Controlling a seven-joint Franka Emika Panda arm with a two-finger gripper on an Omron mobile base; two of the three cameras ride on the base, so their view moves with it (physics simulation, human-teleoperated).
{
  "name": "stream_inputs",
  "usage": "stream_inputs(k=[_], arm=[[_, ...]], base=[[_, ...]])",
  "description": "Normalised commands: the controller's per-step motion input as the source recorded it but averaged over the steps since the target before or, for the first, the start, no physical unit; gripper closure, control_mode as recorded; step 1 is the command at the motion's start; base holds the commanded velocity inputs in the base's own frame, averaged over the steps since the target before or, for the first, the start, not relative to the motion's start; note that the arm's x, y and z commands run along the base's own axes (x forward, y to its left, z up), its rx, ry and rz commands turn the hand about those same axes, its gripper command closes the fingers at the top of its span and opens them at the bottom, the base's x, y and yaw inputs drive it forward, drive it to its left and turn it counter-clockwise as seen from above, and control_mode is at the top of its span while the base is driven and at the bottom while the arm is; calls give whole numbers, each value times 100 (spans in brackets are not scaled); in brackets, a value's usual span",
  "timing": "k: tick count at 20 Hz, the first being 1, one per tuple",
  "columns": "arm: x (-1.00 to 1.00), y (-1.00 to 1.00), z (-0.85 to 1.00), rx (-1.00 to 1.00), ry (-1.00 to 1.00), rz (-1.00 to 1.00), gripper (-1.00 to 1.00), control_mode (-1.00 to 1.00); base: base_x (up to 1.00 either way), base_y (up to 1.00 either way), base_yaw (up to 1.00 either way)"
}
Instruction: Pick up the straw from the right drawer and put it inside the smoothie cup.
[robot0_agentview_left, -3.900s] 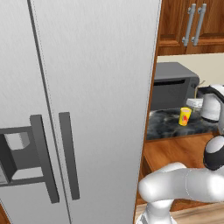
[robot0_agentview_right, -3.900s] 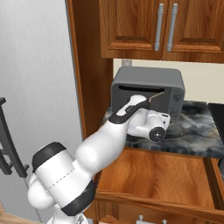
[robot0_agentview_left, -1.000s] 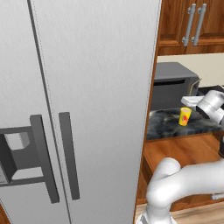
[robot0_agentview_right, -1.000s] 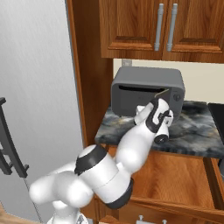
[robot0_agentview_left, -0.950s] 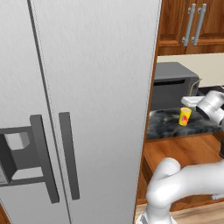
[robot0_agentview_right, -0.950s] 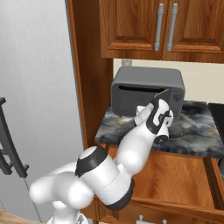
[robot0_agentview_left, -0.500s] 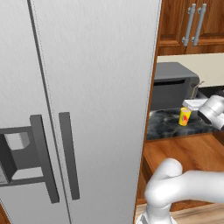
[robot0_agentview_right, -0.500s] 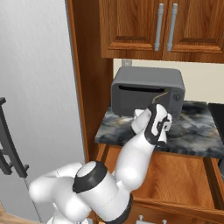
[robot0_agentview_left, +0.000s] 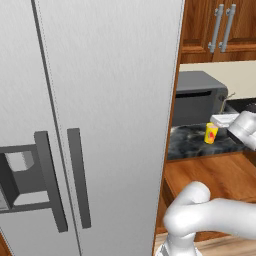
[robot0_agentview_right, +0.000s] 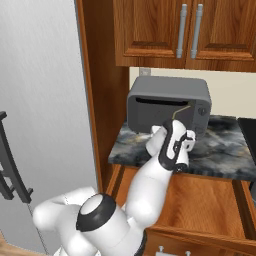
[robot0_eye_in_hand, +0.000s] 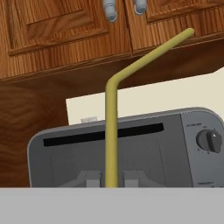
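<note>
Before the microwave (robot0_eye_in_hand: 122, 148), fingers (robot0_eye_in_hand: 92, 178) pinch the straw (robot0_eye_in_hand: 111, 144) upright, apparently bent toward the cabinets (robot0_eye_in_hand: 65, 30).

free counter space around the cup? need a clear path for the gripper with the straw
Bare dark counter lies left of the smoothie cup, in front of the microwave. Right of the cup it is crowded: the gripper, shut on the straw, sits close beside it. Above the cup looks open.
</note>
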Motion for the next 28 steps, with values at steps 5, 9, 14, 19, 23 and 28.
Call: stream_inputs(k=[5, 9, 14, 19, 23, 28], arm=[[12, 18, 0, 0, 5, 0, 100, -100], [13, 14, 0, 0, 4, 0, 100, -100], [4, 1, -1, 0, 1, 0, 100, -100], [1, 0, -11, 0, 1, 0, 100, -100], [4, 0, -18, 0, 2, 0, 100, -100], [9, 0, -18, 0, 5, 0, 100, -100]], base=[[0, 0, 0], [0, 0, 0], [0, 0, 0], [0, 0, 0], [0, 0, 0], [0, 0, 0]])
